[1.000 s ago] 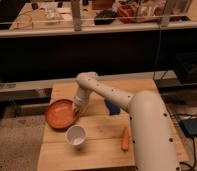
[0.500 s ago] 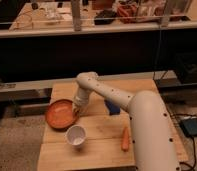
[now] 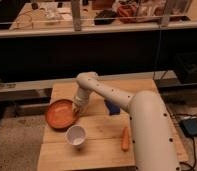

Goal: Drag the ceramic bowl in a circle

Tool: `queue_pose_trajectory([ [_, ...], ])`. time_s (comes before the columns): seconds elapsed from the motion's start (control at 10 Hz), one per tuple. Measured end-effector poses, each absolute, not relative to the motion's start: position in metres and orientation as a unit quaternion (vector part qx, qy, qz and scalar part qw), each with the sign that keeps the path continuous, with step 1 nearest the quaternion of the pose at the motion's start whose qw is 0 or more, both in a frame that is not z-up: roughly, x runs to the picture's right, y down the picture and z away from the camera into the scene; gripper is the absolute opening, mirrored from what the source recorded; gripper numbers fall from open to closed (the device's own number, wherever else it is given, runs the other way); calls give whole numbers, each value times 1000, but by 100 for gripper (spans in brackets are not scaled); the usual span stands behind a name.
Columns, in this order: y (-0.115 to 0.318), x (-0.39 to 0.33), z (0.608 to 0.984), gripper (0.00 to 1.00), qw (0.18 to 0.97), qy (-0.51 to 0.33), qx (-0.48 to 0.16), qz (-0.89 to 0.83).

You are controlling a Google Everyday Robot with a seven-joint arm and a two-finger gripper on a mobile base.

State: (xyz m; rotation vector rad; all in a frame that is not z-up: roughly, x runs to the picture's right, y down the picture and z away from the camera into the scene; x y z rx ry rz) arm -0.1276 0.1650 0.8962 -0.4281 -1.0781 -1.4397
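Observation:
The ceramic bowl [image 3: 60,114] is wide, shallow and orange-red with a darker rim. It sits at the left edge of the wooden table [image 3: 99,150]. My gripper [image 3: 78,106] hangs at the end of the white arm, which reaches in from the lower right. It is down at the bowl's right rim. The arm's wrist hides the contact point.
A small white cup [image 3: 75,135] stands just in front of the bowl. An orange carrot [image 3: 125,139] lies to the right by the arm. A blue object [image 3: 111,107] is partly hidden behind the arm. A dark gap and a shelf with clutter lie behind the table.

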Motion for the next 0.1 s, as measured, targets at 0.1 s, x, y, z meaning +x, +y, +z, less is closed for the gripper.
queue_pose_trajectory([
  [0.1,165,-128,896,0,602,-466,-185,-622],
])
